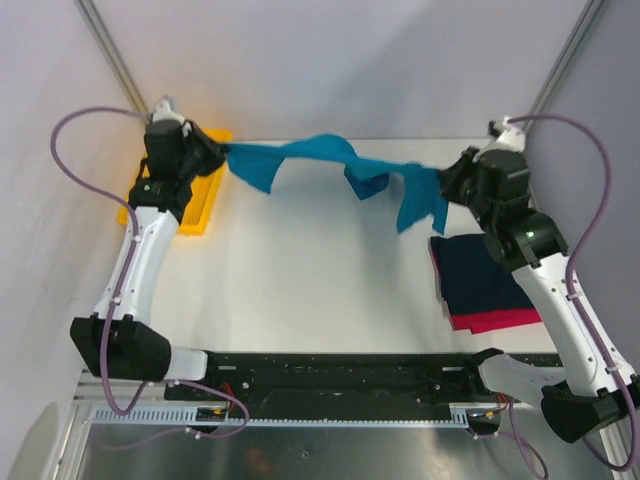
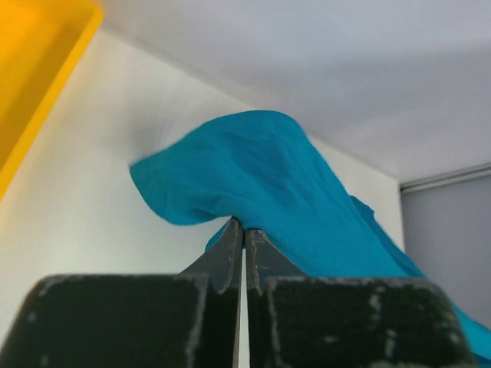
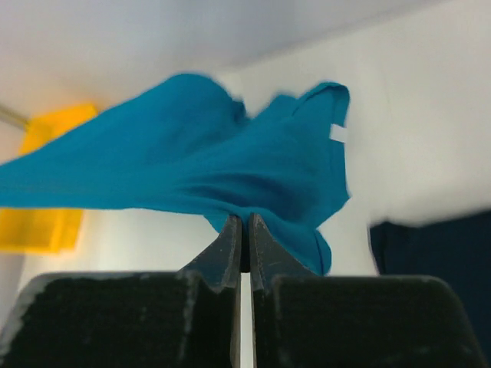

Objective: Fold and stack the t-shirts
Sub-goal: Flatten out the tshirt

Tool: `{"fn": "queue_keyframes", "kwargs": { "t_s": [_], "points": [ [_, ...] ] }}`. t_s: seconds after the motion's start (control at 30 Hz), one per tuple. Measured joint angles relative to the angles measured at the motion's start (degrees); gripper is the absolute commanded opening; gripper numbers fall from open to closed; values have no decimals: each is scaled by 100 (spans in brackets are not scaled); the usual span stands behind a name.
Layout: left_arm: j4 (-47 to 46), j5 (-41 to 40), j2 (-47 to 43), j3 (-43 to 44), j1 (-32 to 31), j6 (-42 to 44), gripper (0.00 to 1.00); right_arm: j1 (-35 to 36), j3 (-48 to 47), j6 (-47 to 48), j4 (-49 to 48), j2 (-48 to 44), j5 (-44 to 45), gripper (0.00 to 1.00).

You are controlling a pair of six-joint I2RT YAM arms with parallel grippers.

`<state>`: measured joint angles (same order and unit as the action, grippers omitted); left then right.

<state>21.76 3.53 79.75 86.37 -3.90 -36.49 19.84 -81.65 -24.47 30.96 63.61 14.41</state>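
A teal-blue t-shirt (image 1: 320,160) hangs twisted in the air above the table, stretched between both arms. At its left end my left gripper (image 1: 224,152) is shut on the cloth (image 2: 261,176), close to the yellow tray. My right gripper (image 1: 444,183) is shut on the other end (image 3: 230,169), where loose folds dangle down. A dark navy t-shirt (image 1: 482,275) lies folded flat at the right of the table, on top of a red-pink t-shirt (image 1: 500,321) whose edge sticks out at the near side.
A yellow plastic tray (image 1: 200,205) stands at the back left, partly under the left arm. The white table (image 1: 310,280) has a black rail (image 1: 330,368) along its near edge. Grey walls close in behind.
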Motion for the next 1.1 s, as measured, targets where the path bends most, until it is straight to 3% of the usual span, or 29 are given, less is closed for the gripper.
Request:
{"fn": "queue_keyframes", "kwargs": {
  "t_s": [0.13, 0.2, 0.33, 0.4, 0.53, 0.77, 0.9, 1.1],
  "points": [
    [-13, -94, -531, -1556, 138, -157, 0, 643, 1032, -433, 269, -160, -11, 0],
    [98, -236, -791, -2472, 238, -232, 3, 1147, 1696, -678, 372, -125, -120, 13],
    [330, -352, -898, -3709, 448, -278, 55, 1886, 2527, -1045, 573, 374, -487, 60],
    [409, -365, -927, -4048, 529, -280, 66, 2120, 2688, -1169, 654, 612, -570, 70],
    [496, -380, -1244, -4417, 599, -254, 70, 2065, 2741, -1274, 754, 560, -616, 65],
    [319, -376, -1613, -4570, 601, -260, 60, 837, 2940, -1373, 608, 389, -455, 49],
    [350, -380, -1641, -4863, 601, -356, 53, 619, 3198, -1397, 363, 772, -487, 48],
    [640, -660, -1823, -5014, 603, -562, 50, 664, 3598, -1412, 7, 1095, -629, 48]
  ]
}}
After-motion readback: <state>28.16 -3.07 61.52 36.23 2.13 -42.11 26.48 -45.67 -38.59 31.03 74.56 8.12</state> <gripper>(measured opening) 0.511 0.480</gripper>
